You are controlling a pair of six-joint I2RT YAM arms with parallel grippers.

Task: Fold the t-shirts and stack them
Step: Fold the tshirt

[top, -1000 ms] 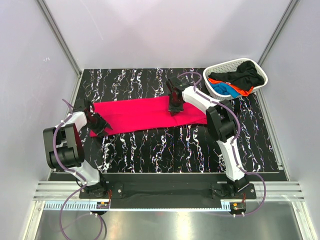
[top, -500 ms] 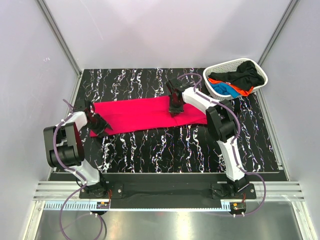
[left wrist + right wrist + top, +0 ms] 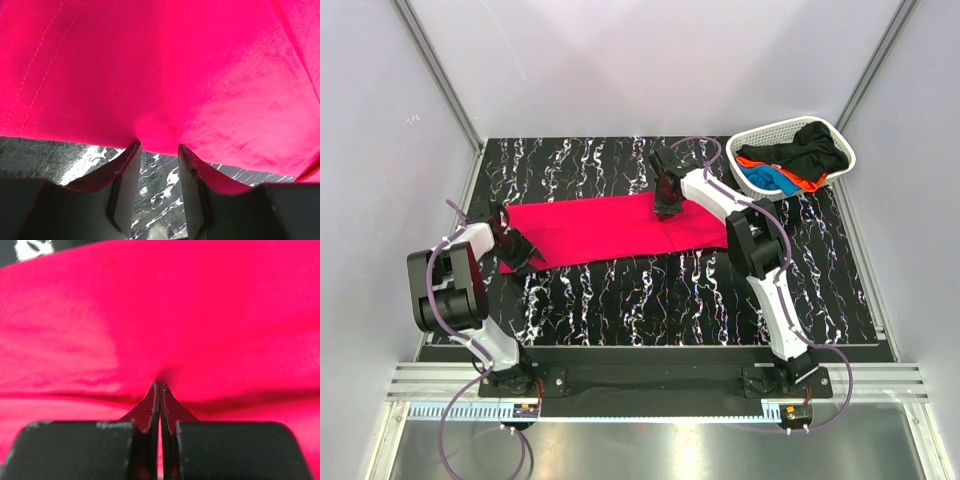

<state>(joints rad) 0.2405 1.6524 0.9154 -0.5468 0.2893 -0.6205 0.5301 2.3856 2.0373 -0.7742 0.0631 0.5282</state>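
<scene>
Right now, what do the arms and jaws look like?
Both match: the left arm and right arm have white links, bulky black joint housings and black bases. A purple cable loops along each. The jaws are black, tapered, with worn edges.

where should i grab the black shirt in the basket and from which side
Pinch the raised bunch near the middle of the black shirt, with the fingers coming straight down from above. It lies heaped on top of the blue shirt and the orange shirt, so it is free to lift, and the walls of the white basket probably block a sideways approach.
</scene>
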